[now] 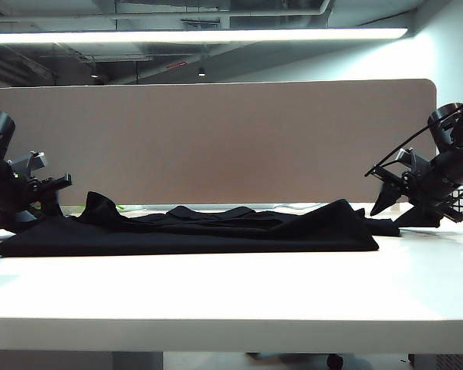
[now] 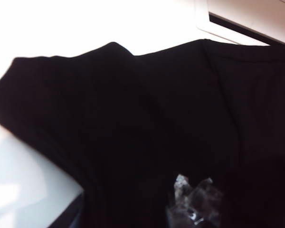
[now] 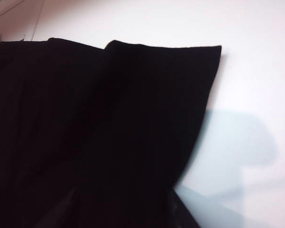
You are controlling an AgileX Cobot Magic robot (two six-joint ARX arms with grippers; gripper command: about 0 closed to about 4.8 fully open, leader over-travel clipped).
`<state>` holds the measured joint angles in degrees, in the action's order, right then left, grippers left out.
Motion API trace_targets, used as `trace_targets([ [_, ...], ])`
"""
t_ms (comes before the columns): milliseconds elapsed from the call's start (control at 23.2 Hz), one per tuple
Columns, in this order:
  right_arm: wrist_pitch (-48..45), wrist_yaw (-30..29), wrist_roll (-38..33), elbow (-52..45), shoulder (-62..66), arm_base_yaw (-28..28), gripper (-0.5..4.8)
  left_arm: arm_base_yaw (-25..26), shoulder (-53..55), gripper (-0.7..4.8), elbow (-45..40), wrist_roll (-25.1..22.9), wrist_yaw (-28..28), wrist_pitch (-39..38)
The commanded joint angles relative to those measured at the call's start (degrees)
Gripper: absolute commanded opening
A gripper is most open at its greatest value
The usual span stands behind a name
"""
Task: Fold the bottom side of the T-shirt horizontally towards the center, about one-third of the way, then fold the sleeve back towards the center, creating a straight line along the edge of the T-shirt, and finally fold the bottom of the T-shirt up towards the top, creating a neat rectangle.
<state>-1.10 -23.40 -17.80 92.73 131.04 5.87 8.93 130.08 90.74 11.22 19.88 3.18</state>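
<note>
The T-shirt [image 1: 216, 227] is lying spread across the far half of the table [image 1: 239, 289], rumpled along its back edge, with both ends lifted into small peaks. The left gripper [image 1: 52, 193] is sitting at the shirt's left end, the right gripper [image 1: 386, 202] at its right end near the table's right edge. Whether either pair of fingers is pinching cloth cannot be told; the black fabric is hiding them. Judging by this, the sleeve fold is only beginning, and the final bottom fold is still waiting.
</note>
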Motion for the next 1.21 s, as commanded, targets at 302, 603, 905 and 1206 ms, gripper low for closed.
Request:
trace_targets([
  [302,2.9,-1.1,-0.6,-0.3,0.5,0.0,0.14,-0.1,0.3,0.37,-0.3,0.1,0.9,-1.3],
  [603,3.7,-1.1,1.4,-0.3,-3.8,0.5,-0.05,0.2,-2.0,-0.06,-0.3,-0.2,6.0,4.1],
  [905,4.6,-4.6,2.9,-0.3,-13.0,-2.1,-0.05,-4.8,-11.2,-0.06,-0.4,-4.5,7.4,4.2],
  [1206,6.2,-5.8,5.8,-0.4,-13.7,-15.5,-0.05,-18.8,-12.9,-0.06,-0.4,-14.4,6.7,-2.0],
])
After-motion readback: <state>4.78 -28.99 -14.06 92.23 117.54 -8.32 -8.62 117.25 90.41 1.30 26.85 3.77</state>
